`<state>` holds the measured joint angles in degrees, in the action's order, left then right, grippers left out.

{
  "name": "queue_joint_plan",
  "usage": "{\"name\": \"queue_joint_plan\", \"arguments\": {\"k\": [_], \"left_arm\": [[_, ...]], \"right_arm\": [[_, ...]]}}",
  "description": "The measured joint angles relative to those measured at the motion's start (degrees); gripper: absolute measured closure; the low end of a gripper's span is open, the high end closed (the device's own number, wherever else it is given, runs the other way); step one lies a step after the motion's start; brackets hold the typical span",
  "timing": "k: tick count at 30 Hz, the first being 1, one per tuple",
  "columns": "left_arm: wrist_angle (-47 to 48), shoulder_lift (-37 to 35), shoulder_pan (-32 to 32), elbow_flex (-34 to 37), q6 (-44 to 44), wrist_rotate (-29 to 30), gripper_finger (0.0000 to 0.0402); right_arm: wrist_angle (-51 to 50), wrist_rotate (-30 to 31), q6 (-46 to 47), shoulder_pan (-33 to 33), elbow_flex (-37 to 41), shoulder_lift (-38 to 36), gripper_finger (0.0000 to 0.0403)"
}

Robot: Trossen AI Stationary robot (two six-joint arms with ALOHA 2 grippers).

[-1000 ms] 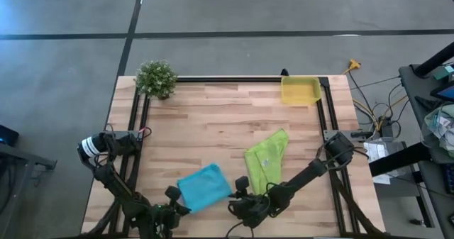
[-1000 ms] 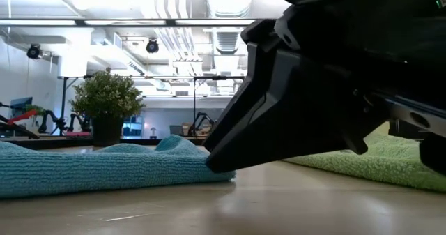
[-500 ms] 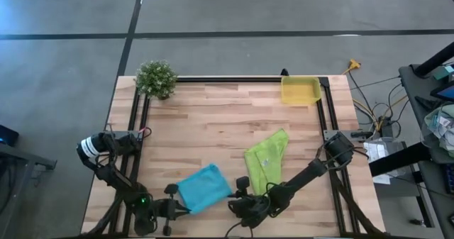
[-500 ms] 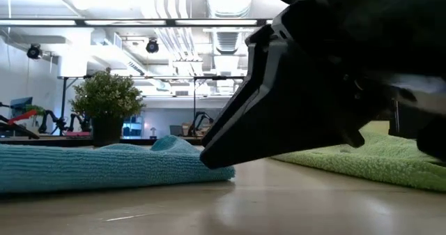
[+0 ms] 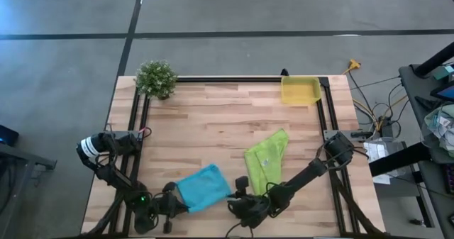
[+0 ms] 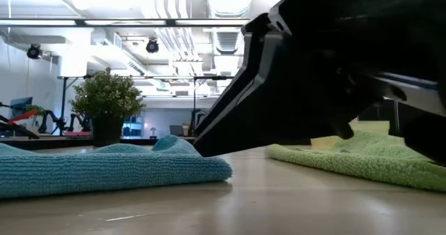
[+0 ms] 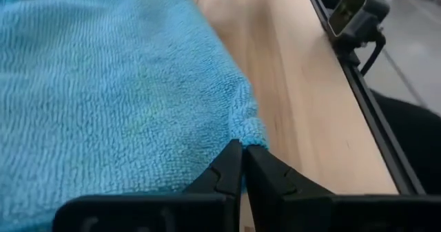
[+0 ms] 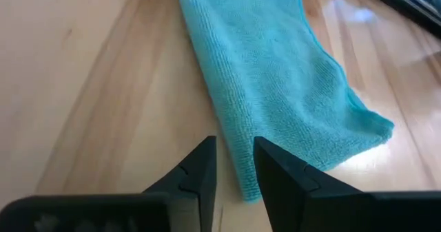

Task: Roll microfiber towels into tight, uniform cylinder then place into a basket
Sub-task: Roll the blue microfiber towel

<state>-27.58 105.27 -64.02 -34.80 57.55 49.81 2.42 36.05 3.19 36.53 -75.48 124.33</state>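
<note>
Both claws low at near table (image 5: 213,118) edge. Left claw (image 7: 242,164) pinched on blue towel (image 7: 103,87) corner. Right claw (image 8: 234,164) narrowly parted, straddling towel's other end, nothing held.

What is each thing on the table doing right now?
Turquoise towel: lying flat, not rolled, one corner pinched by the left pincer.
Green towel: spread out, not rolled.
Yellow basket: nothing visible inside it, at the far edge.
Right pincer: slightly open at the turquoise towel's edge.
Potted plant: upright at the far corner.
</note>
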Motion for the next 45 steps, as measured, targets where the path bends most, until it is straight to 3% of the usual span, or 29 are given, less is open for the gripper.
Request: {"name": "queue_joint_plan", "arguments": {"k": [10, 18, 30, 36, 45], "left_arm": [[-10.83, -1.9, -1.75, 4.01, 0.65, 1.75, 0.0402], [-11.45, -3.1, -3.6, 6.83, 7.52, 4.99, 0.0402], [-11.26, -3.13, -3.93, 6.93, 8.23, 6.27, 0.0402], [-11.26, -3.19, -4.51, 6.61, 8.14, 9.23, 0.0401], [-11.36, -3.2, -5.1, 6.58, 8.19, 10.71, 0.0401]], "right_arm": [[0.04, 0.01, -0.25, -0.04, -0.15, -0.04, 0.0232], [0.29, 0.01, -1.68, -0.07, -0.15, -0.09, 0.0191], [5.27, -0.6, -8.54, -0.74, -0.12, -0.11, 0.0181], [7.17, -6.24, -10.14, -2.83, 0.03, 2.41, 0.0183], [9.47, -4.13, -13.95, -3.11, -0.02, 3.5, 0.0185]]}}
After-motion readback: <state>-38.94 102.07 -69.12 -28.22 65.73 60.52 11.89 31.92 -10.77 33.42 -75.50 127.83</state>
